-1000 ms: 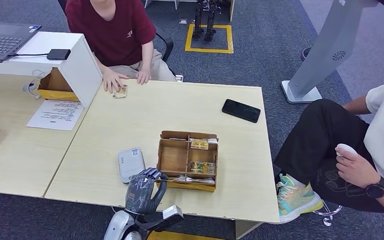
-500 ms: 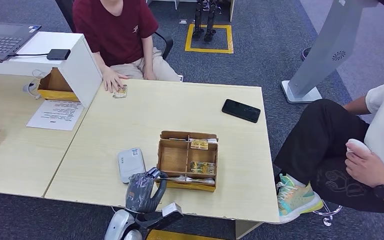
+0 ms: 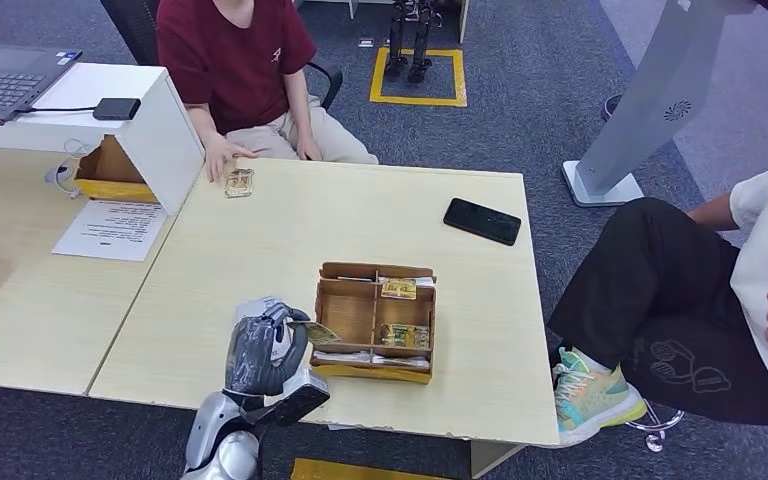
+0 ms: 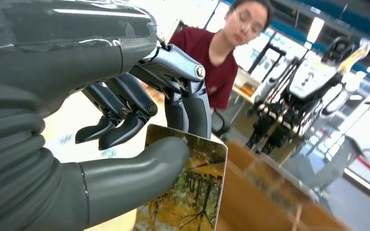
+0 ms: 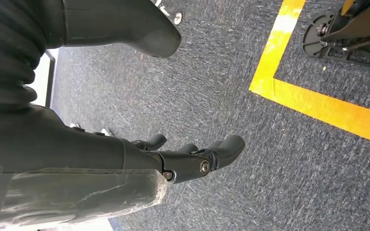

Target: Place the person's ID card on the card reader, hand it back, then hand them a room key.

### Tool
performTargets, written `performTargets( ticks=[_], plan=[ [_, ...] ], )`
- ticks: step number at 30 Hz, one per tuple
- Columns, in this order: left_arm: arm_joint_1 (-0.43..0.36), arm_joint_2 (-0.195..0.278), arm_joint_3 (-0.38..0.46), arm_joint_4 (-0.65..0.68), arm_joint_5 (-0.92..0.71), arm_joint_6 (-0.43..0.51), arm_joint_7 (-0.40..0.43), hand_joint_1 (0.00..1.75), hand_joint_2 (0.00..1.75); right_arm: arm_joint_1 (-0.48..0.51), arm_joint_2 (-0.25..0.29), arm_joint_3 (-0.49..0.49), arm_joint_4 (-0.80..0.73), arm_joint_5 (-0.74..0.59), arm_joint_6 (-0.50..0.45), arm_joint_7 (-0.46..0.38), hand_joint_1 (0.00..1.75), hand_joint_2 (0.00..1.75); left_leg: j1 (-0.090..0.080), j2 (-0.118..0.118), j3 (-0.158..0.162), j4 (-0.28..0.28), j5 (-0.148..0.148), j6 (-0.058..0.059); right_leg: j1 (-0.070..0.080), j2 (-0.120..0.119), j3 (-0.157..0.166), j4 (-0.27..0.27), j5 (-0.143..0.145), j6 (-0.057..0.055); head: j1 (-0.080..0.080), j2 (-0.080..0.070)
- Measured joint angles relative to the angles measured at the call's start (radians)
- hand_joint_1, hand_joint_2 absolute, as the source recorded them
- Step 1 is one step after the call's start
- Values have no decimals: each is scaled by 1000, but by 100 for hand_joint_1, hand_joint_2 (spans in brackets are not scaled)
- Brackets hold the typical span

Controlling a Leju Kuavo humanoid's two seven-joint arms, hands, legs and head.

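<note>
My left hand (image 3: 258, 352) hovers over the table's near edge, just left of the wooden card box (image 3: 346, 316). It pinches a room key card (image 3: 322, 334) printed with yellow autumn trees between thumb and fingers (image 4: 192, 110); the key card (image 4: 188, 192) shows close up in the left wrist view. The grey card reader (image 3: 256, 303) lies mostly hidden behind that hand. Several more cards lie in the box. An ID card (image 3: 240, 183) rests at the far edge by the hand of a person in a red shirt (image 3: 235, 55). My right hand (image 5: 192, 154) hangs over the carpet, fingers apart, holding nothing.
A black phone (image 3: 482, 221) lies at the far right of the table. A white riser (image 3: 155, 130) with a laptop (image 3: 5, 80), a paper sheet (image 3: 112, 230) and a cardboard tray (image 3: 110, 175) stand at the left. Another person (image 3: 700, 290) sits at the right.
My left hand has risen and shifted left from the box's front corner, now with a key card pinched in it. The person in red has leaned back and drawn a hand off the table.
</note>
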Motion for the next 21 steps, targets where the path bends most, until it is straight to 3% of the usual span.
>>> performTargets(
  ticks=[9, 21],
  plan=[
    [-91, 155, 47, -199, 103, -154, 36, 175, 175, 0, -1, 0, 0, 3, 7, 1, 0, 175, 0, 0, 0, 0, 1, -1, 0, 0, 0, 1, 1, -1, 0, 0],
    [-135, 206, 110, -243, 122, -161, 38, 175, 175, -1, -1, 0, 0, 20, 12, 0, 0, 175, 0, -1, 0, 0, 1, -1, 0, 0, 0, 1, 1, -1, 0, 0]
  ],
)
